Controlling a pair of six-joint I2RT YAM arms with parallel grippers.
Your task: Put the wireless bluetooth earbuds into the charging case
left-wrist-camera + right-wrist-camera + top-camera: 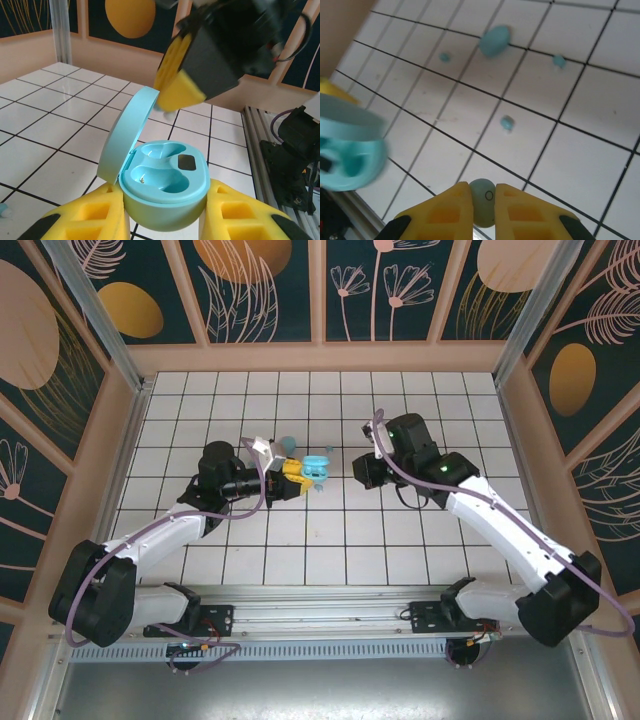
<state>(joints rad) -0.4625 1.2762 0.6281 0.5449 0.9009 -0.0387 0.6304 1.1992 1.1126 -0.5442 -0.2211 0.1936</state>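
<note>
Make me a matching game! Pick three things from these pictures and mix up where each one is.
Things:
1. open charging case
2. pale earbud
3. oval blue piece

Places:
A. lying loose on the white tiles
B. pinched in the right gripper
C. held in the left gripper

Pairs: 1-C, 2-B, 3-A

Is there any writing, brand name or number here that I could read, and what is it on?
No readable words or numbers anywhere.
On the earbud in the right gripper: a small dark ring, a mark rather than a legible letter.
On the open charging case in the left gripper: a dark blank patch, no text.
</note>
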